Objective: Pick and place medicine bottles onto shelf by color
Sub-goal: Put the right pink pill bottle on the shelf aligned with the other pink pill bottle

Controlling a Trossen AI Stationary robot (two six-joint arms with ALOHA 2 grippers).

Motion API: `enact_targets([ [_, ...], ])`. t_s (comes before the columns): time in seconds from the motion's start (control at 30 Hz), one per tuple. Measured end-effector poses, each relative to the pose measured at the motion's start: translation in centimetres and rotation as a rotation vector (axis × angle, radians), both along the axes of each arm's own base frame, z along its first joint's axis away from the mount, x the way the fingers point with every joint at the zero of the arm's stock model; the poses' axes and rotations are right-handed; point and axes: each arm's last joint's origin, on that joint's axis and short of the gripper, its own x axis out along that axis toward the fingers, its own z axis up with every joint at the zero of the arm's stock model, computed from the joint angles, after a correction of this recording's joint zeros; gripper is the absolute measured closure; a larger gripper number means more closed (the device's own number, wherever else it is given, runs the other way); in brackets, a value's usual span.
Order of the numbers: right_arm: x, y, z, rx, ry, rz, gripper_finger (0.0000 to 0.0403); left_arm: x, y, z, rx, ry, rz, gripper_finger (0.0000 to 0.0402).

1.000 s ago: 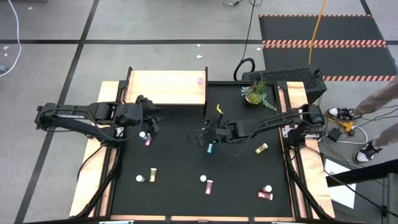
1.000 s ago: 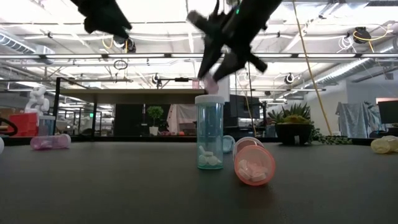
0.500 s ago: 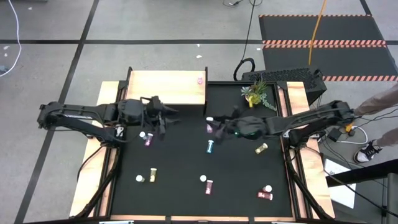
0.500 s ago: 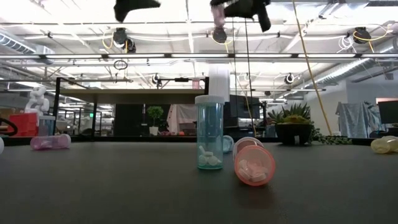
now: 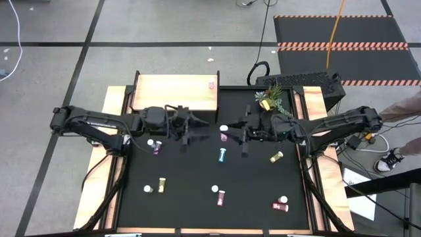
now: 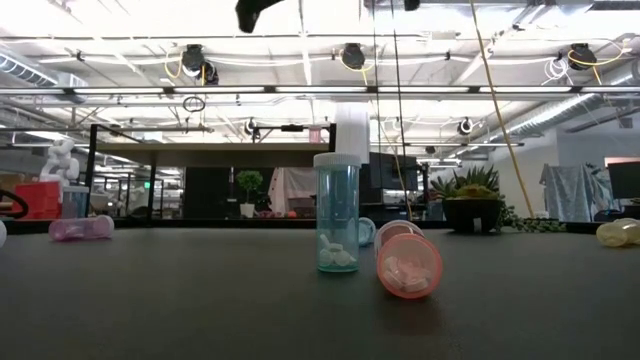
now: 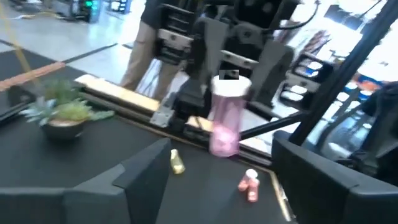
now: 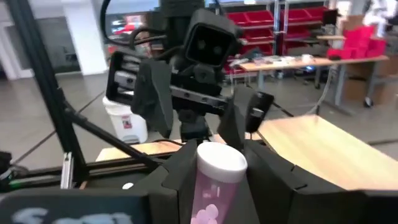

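The two arms meet nose to nose over the middle of the black table [image 5: 263, 197]. The right gripper [image 5: 227, 135] is clenched on a pink medicine bottle [image 5: 223, 136] with a white cap, holding it up in the air; from the right wrist view the pink bottle [image 8: 211, 186] sits upright between the two dark fingers [image 8: 177, 180]. Facing it from the other side, the left gripper [image 5: 200, 128] has its fingers spread apart and grasps nothing, stopped just short of the bottle; in the left wrist view that same bottle [image 7: 227, 118] hangs in the right arm's gripper ahead of the left arm's own fingers [image 7: 134, 180]. The shelf [image 5: 176, 92], a pale wooden board, stands at the far left corner of the table, and one small pink bottle [image 5: 211, 85] already rests near its right edge. A blue-teal bottle [image 5: 222, 155] lies on its side on the table just below the meeting grippers; in the low view another stands upright at the centre with white pills in its bottom, and a reddish bottle [image 6: 408, 263] lies on its side just beside it. Other bottles are scattered: a magenta one [image 5: 156, 149] near the left arm, a yellow one [image 5: 276, 157] to the right, a yellow one [image 5: 161, 186] at lower left and a red one [image 5: 281, 206] at lower right. A small potted plant [image 5: 270, 100] sits at the far right.
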Motion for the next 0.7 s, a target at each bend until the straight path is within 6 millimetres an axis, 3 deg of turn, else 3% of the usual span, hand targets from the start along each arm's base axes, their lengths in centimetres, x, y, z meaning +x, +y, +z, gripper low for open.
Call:
enact_targets([
  [0.17,0.1,-0.1,1.0,-0.054,-0.036,0.069,0.0287,1.4,-0.2,0.2,-0.012,-0.010,-0.072,0.0104],
  [0.43,0.1,-0.2,1.2,-0.073,-0.046,0.095,0.0287,3.6,-0.2,0.1,-0.006,-0.023,-0.104,0.0120],
  [0.7,0.2,-0.2,1.2,-0.081,-0.052,0.116,0.0287,4.2,-0.2,0.5,-0.006,-0.051,-0.128,0.0128],
])
